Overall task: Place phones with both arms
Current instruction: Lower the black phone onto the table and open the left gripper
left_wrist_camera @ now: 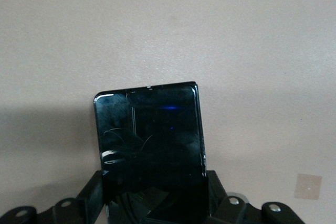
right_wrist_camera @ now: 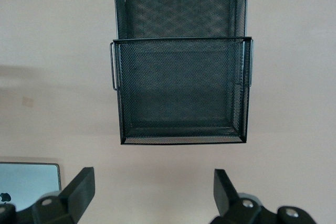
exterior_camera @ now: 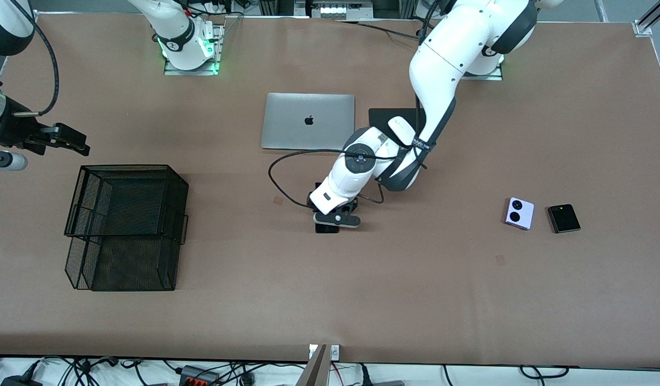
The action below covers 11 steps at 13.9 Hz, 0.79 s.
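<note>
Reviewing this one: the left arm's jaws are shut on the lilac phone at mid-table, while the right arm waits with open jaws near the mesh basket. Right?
Not quite. The left gripper is shut on the long black phone, as the left wrist view shows. The lilac phone lies untouched toward the left arm's end of the table, beside the small dark phone. The right gripper does wait open near the mesh basket.

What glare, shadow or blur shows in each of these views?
Front view: even light, soft shadow under the left arm and beside the mesh basket. Left wrist view: the black phone held in the left gripper mirrors a blue glint and white streaks; dim shadow on the table. Right wrist view: basket sharp, right gripper fingers soft-edged.
</note>
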### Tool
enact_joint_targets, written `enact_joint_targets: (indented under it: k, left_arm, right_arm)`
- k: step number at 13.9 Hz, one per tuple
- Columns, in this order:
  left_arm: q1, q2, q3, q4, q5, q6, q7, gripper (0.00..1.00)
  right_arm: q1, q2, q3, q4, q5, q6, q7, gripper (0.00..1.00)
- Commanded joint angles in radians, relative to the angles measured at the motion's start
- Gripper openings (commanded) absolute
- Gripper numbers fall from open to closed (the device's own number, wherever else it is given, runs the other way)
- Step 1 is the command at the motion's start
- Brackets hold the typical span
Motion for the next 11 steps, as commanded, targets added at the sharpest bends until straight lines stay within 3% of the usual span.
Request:
enact_joint_targets:
  k: [1, 5, 8, 11]
  left_arm:
    - [-0.010, 0.010, 0.009, 0.031, 0.006, 0.003, -0.010, 1.00]
    - [0.014, -0.061, 0.009, 0.010, 0.007, -0.047, -0.011, 1.00]
    - [0.080, -0.148, 0.018, 0.013, 0.026, -0.285, 0.062, 1.00]
    - [0.191, -0.214, 0.017, 0.013, 0.124, -0.489, 0.217, 1.00]
  right_arm:
    - [0.003, -0.007, 0.002, -0.008, -0.004, -0.006, -0.004, 1.00]
    - [0.007, 0.006, 0.005, -0.005, -0.003, -0.009, -0.009, 1.00]
    - [0.029, 0.045, 0.005, 0.005, 0.008, -0.006, -0.009, 1.00]
    - [0.104, 0.100, 0.005, 0.046, 0.006, 0.007, -0.018, 1.00]
